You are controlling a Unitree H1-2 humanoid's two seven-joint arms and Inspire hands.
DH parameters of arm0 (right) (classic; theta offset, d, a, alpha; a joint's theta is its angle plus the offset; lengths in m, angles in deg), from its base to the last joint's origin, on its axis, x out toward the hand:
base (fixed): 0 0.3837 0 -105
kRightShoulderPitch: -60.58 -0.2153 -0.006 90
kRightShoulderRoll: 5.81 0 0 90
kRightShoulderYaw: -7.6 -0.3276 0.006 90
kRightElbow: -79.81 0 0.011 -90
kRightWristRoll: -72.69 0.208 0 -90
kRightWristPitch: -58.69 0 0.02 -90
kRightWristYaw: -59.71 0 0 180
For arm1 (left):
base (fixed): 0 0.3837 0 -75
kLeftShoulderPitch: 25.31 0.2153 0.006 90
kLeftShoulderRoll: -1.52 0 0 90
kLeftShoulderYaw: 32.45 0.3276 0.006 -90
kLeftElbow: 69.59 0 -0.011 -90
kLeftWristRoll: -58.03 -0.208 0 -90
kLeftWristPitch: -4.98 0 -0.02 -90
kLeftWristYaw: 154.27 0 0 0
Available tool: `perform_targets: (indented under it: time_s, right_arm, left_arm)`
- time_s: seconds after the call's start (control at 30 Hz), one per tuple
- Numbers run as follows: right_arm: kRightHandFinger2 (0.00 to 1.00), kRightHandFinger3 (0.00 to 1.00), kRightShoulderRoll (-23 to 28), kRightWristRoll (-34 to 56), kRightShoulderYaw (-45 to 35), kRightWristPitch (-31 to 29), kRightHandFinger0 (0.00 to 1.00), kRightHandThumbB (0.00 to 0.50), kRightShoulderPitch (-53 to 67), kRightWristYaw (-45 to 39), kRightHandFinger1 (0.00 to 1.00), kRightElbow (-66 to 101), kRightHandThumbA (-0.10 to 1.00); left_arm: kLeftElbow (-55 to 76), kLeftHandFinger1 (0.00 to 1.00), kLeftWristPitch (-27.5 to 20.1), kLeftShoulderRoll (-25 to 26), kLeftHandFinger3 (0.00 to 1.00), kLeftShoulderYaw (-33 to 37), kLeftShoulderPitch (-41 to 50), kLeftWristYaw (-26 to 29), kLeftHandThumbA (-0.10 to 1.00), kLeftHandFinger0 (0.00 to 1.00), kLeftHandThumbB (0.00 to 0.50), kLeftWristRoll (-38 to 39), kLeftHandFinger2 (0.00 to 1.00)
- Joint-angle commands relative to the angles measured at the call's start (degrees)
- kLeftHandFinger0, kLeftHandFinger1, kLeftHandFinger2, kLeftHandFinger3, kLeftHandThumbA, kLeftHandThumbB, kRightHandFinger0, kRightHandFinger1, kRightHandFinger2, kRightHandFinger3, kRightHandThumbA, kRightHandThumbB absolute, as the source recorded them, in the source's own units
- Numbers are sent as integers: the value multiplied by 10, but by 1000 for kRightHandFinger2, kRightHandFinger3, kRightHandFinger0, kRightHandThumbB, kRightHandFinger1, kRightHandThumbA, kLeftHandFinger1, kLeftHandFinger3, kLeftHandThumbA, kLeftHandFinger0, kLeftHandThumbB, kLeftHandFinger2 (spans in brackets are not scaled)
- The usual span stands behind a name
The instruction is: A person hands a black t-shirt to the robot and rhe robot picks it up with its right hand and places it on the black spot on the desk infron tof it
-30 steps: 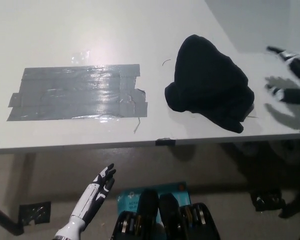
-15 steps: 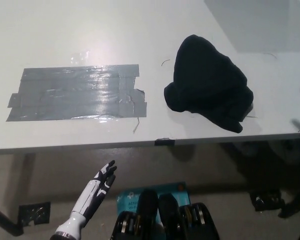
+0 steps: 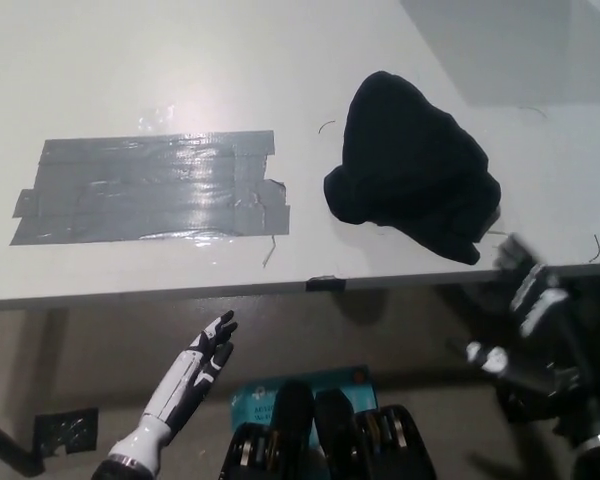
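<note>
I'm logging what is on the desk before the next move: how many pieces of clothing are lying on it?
1: the black t-shirt, bunched in a heap on the desk, right of the grey tape patch. Nothing seems hidden.

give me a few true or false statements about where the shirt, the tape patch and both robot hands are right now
1. The crumpled black t-shirt lies on the white desk. True.
2. The t-shirt covers the grey rectangular tape patch. False: it lies apart, to the patch's right in the picture.
3. The black right robot hand holds the t-shirt. False: it is off the desk near the front edge, holding nothing.
4. The white left robot hand rests below the desk edge, fingers apart. True.
5. A person's hand is on the desk. False: none shows.
</note>
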Motion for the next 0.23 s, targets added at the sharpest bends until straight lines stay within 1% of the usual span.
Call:
perform_targets:
  time_s: [0.0,0.07,0.1,0.13,0.2]
  right_arm:
    - [1000,1000,-2,26,16,-38,1000,103,-8,-18,1000,-25,1000]
    - [1000,1000,7,46,29,-2,1000,124,-11,-46,1000,-49,1000]
    - [1000,1000,9,48,34,0,1000,128,-12,-50,1000,-56,1000]
    - [1000,1000,14,41,45,-3,1000,159,-14,-58,1000,-69,1000]
    - [1000,1000,19,38,55,-7,1000,170,-15,-62,1000,-80,1000]
  left_arm:
    - [17,1000,-2,4,1000,0,6,-10,1000,1000,500,5,1000]
    - [12,1000,-2,0,1000,0,3,-10,1000,1000,500,9,1000]
    - [13,1000,-1,1,1000,0,4,-11,1000,1000,500,10,1000]
    - [10,1000,-5,0,1000,-2,4,-14,1000,1000,500,18,1000]
    - [8,1000,-4,-2,1000,-4,3,-16,1000,1000,500,25,1000]
